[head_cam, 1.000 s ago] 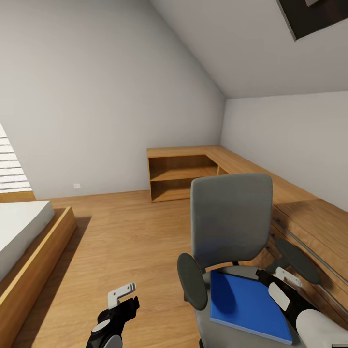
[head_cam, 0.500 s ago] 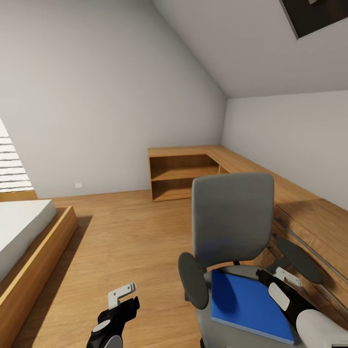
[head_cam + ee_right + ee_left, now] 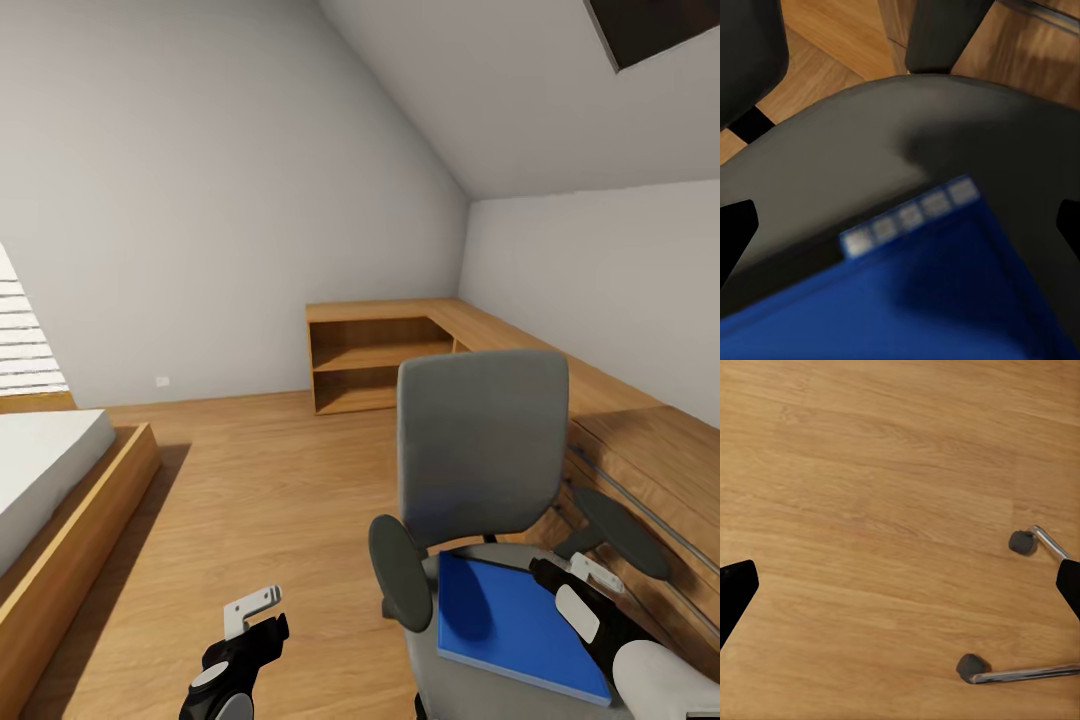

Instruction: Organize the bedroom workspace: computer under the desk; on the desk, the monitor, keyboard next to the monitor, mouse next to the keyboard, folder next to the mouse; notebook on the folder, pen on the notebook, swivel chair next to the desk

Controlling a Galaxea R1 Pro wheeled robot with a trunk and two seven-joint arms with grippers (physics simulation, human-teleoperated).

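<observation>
Folder lies flat on the swivel chair seat at near right; the right hand hovers just above it, fingers apart, likely lining up a grasp; left hand open over floor

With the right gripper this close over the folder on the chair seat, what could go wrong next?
The thin bright-blue folder lies flat on the grey padded swivel chair, leaving little edge for the open right gripper to pinch; it may slip. The chair stands on casters, so pressing down could roll it away. The black armrest beside the gripper risks a bump.
</observation>
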